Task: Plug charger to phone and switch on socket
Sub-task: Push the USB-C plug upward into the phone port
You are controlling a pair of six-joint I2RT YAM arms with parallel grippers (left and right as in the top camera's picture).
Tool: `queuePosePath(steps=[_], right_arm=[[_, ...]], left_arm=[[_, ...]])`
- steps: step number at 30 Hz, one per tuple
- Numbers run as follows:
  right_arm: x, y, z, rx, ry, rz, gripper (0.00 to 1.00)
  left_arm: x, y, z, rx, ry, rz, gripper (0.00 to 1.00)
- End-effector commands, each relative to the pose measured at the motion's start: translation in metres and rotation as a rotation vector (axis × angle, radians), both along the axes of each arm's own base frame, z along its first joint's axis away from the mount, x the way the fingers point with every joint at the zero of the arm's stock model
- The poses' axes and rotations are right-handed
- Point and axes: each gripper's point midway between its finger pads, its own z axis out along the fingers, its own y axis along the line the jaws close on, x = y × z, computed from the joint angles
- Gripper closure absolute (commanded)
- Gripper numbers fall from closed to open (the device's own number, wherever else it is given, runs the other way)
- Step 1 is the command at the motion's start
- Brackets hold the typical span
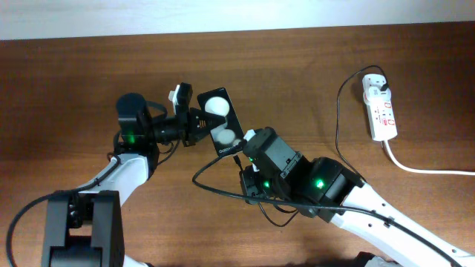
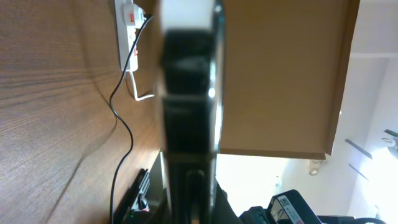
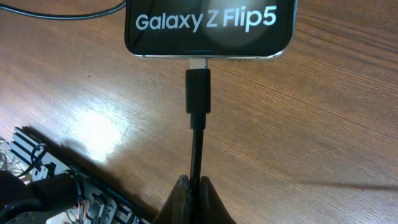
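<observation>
The black phone (image 1: 221, 122) is held off the table, with two round white reflections on its screen. My left gripper (image 1: 197, 123) is shut on the phone's left edge. The left wrist view shows the phone edge-on (image 2: 189, 93). My right gripper (image 1: 243, 153) is shut on the thin black charger cable (image 3: 197, 149) just behind its connector (image 3: 198, 90). The connector's metal tip is at the port in the phone's bottom edge (image 3: 208, 28), and a short bit of metal shows there. The white socket (image 1: 380, 111) lies at the far right with the charger's white plug (image 1: 376, 84) in it.
The charger cable (image 1: 338, 111) runs from the socket down and left across the wooden table (image 1: 89, 74), looping under my right arm. The socket's thick white cord (image 1: 423, 169) trails off to the right edge. The socket also shows in the left wrist view (image 2: 127, 37).
</observation>
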Motion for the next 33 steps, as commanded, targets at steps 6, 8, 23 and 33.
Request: queuePosePath(steps=[6, 8, 23, 33], right_arm=[[0.022, 0.006, 0.012, 0.028, -0.108, -0.049, 0.96], [0.021, 0.005, 0.011, 0.024, -0.103, -0.048, 0.95], [0.022, 0.008, 0.014, 0.036, -0.11, -0.047, 0.42], [0.036, 0.015, 0.026, 0.066, -0.195, -0.044, 0.22]], left_arm=[[-0.019, -0.003, 0.011, -0.026, -0.033, -0.127, 1.0], [-0.022, -0.003, 0.011, -0.029, -0.033, -0.145, 1.0], [-0.009, -0.002, 0.009, -0.01, -0.083, -0.075, 1.0], [-0.009, -0.002, 0.009, -0.01, -0.083, -0.075, 1.0]])
